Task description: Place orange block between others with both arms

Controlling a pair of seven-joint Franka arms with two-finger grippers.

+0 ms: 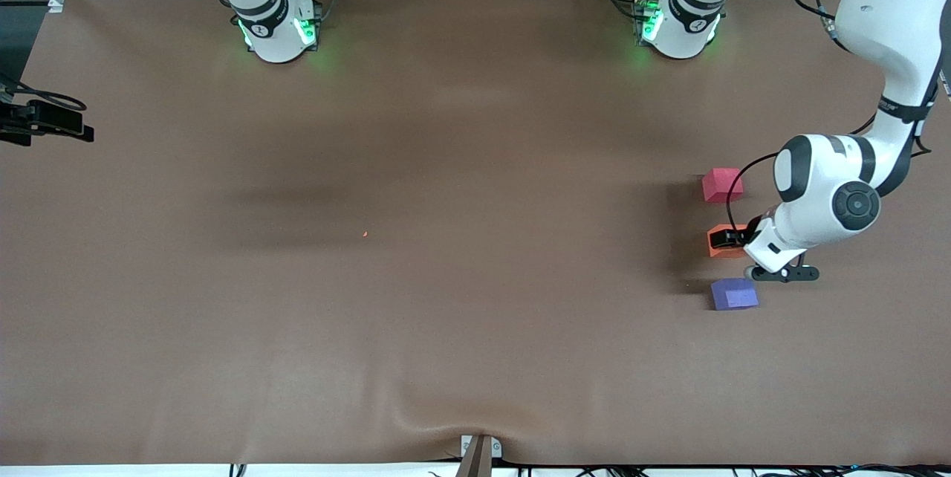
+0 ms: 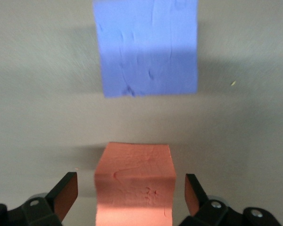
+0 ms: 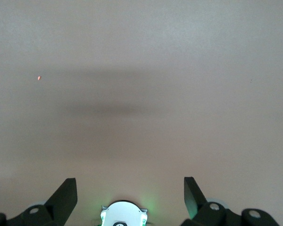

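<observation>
— Where did the small matte orange cube (image 1: pixel 722 247) sit?

— On the brown bench (image 1: pixel 446 276), between the pinkish-red cube (image 1: pixel 721 185) at twelve o'clock and the purple-blue cube (image 1: pixel 734 293) at six.

— And your hands?

— My left hand (image 2: pixel 131 195) straddled it, fingers (image 2: pixel 66 194) spread clear of its sides. My right hand (image 3: pixel 130 197) waited, open, over bare bench.

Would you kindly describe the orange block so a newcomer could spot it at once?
Look toward the left arm's end of the table, where three cubes line up. The orange block is the middle one, between the open jaws of the left gripper, with pinkish-red and purple neighbours.
</observation>
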